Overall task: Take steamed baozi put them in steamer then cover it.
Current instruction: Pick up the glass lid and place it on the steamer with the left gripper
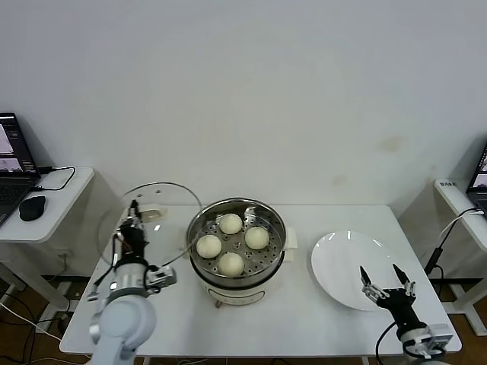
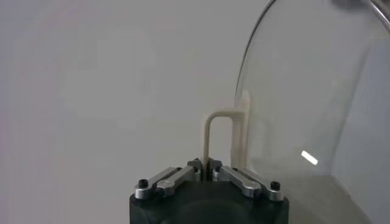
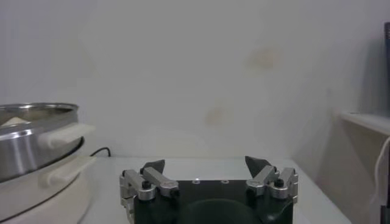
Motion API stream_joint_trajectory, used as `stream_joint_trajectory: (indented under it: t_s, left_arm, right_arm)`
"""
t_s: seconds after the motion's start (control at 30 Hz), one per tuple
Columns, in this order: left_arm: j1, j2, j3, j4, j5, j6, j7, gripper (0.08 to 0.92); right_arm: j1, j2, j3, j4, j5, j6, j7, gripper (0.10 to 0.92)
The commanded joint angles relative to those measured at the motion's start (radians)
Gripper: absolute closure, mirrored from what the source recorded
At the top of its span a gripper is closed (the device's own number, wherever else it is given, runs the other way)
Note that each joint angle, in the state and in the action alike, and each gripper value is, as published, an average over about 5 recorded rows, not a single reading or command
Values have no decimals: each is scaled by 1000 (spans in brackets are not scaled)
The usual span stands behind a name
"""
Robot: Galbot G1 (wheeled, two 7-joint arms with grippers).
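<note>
Step in hand: the loading looks done — all four steamed baozi [image 1: 231,243] sit on the perforated tray inside the steamer [image 1: 237,287], so covering it is what remains.
Cover: the clear glass cover [image 1: 144,207] is off the tabletop [image 1: 304,319], held roughly level to the robot's left of the steamer, near it but not yet over it.
Left tool: the left tool [image 1: 135,215] is clamped on the cover's cream handle [image 2: 220,135]; the left wrist view shows its fingers [image 2: 177,176] pinched together around the handle's thin bar, the glass beside it.
Right tool: the right tool [image 1: 383,280] waits at the near right of the tabletop, over the near edge of the white plate [image 1: 342,262], its fingers wide apart and holding nothing.
Plate: nothing lies on it.
Next move, as a judgement: the cover needs carrying rightward until it is centred above the pot, keeping level so the rim faces down, then lowering evenly — a tilted set-down could catch the steel edge or press on a bun.
Risk: the grip is on a slim handle, so the glass may swing.
</note>
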Motion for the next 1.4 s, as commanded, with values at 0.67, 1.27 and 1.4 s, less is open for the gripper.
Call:
stream_joint_trajectory:
  t_s: [0.67, 1.27, 1.4]
  left_arm:
    - [-194, -300, 387, 232, 268, 91, 137, 863]
    - [-133, -302, 380, 242, 359, 82, 118, 863]
    - [-131, -302, 389, 249, 364, 82, 117, 863]
  right_arm:
    - [73, 92, 35, -36, -59, -24, 13, 202]
    - [89, 93, 30, -46, -59, -19, 8, 203]
    - [88, 98, 30, -50, -60, -14, 7, 202]
